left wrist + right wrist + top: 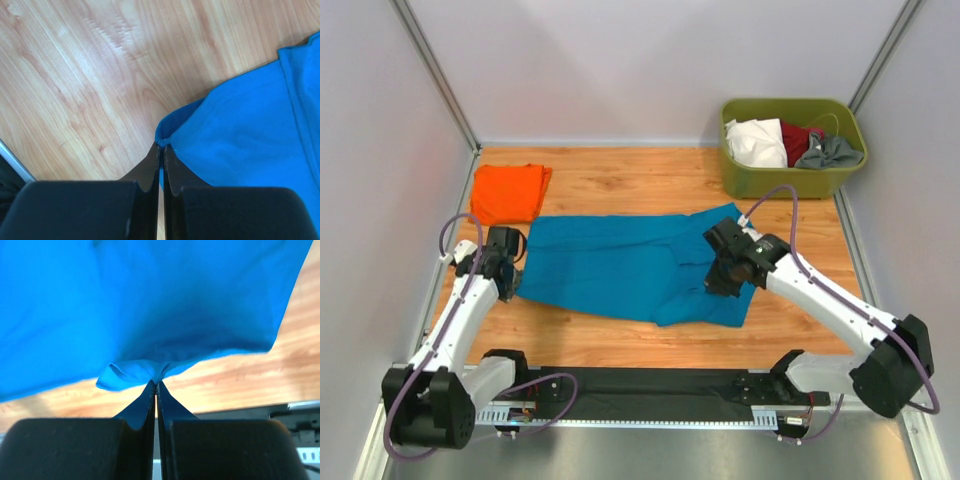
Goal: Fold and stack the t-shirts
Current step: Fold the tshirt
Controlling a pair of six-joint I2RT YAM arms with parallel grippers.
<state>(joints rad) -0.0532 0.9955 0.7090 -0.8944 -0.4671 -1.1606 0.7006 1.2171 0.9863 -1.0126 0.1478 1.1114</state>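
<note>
At about ten o'clock on the wooden worktop (620,180) lies the orange t-shirt (508,192), folded into a compact bundle near the left wall and close beside the teal-blue t-shirt's far left corner.

Just toward six o'clock from it, the left arm (460,310) reaches in from the near edge to the left end of the teal-blue t-shirt (620,265). The left jaws are pressed together, and in the wrist view their black fingertips (151,167) meet right on a corner of the shirt's hem. The cloth curls up slightly there, with bare wood to the nine o'clock side.

The teal-blue t-shirt is spread across the middle of the worktop, its long side running from nine to three o'clock. It lies mostly flat, with a fold line across it and some layering at its right end.

At that right end, around four o'clock from the shirt's middle, the right arm (820,295) comes in from the near right corner. The right jaws are closed tight on a small bunched pinch of the shirt's edge. The cloth rises from that pinch and fills the upper part of the wrist view, with wood showing beneath it.

At about one o'clock, in the far right corner, stands an olive-green tub (790,182), close to the teal-blue shirt and well apart from the orange one. It holds white, dark red and grey cloth.
</note>
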